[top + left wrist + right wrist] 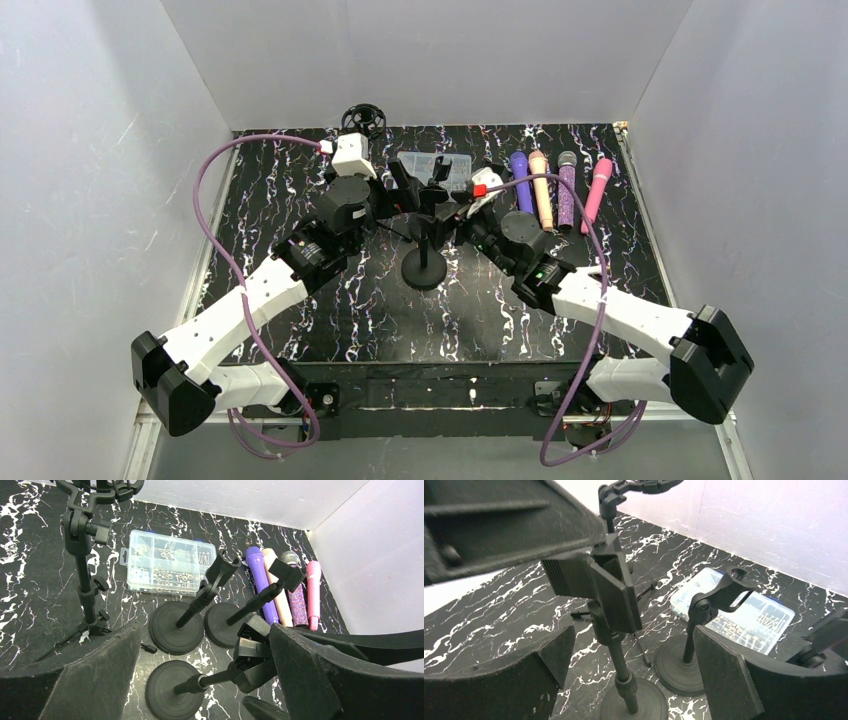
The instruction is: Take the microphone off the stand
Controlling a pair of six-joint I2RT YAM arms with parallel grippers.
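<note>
As the stand [424,265] is found bare, microphones [541,190] lying aside (left claw [207,632] and right claw [636,635] spread, empty), removal is judged complete.

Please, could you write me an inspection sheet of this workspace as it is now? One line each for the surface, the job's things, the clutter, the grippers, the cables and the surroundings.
Surface: black marbled table; no spill or damage seen.
Job's things: four microphones lie side by side at the back right; near stand in the middle; no microphone seen in any holder.
Clutter: two further round-base stands, tripod stand, clear parts box behind them.
Grippers: left gripper and right gripper both open, holding nothing, both close to the near stand's clip.
Cables: purple left cable and purple right cable, each looping beside its arm.
Surroundings: white walls on three sides; nothing else seen.
</note>
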